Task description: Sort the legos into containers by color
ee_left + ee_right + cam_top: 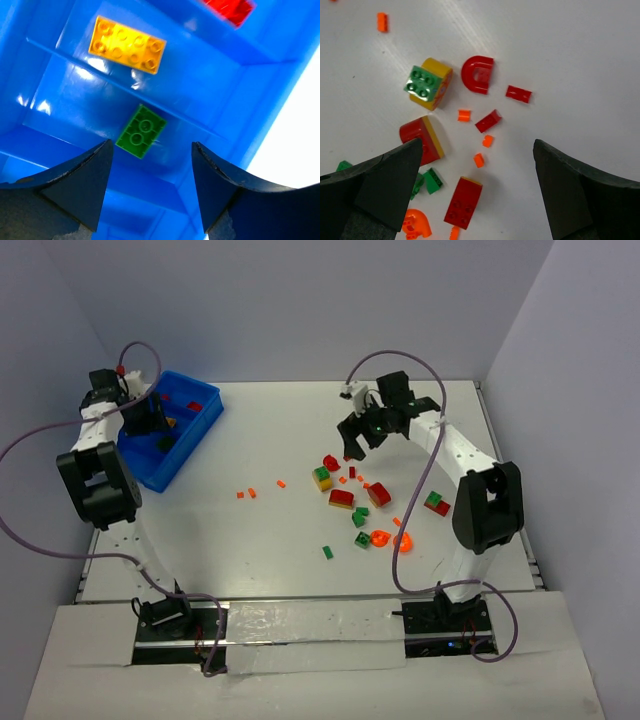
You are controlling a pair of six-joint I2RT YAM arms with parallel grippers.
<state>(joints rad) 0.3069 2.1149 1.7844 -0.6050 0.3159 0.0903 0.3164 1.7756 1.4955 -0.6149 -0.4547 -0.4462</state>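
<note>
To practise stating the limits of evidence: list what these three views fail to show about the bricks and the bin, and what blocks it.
Top view: the left gripper hides much of the inside of the blue bin.
Left wrist view: the red brick is cut off by the top edge.
Right wrist view: a green brick is half hidden behind a finger.
Top view: the orange bits are too small to tell their shape.

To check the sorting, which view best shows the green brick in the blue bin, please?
The left wrist view: the green brick lies studs down, unobstructed, in its compartment. The top external view shows it only small and dark beside the left gripper; the right wrist view misses the bin.
</note>
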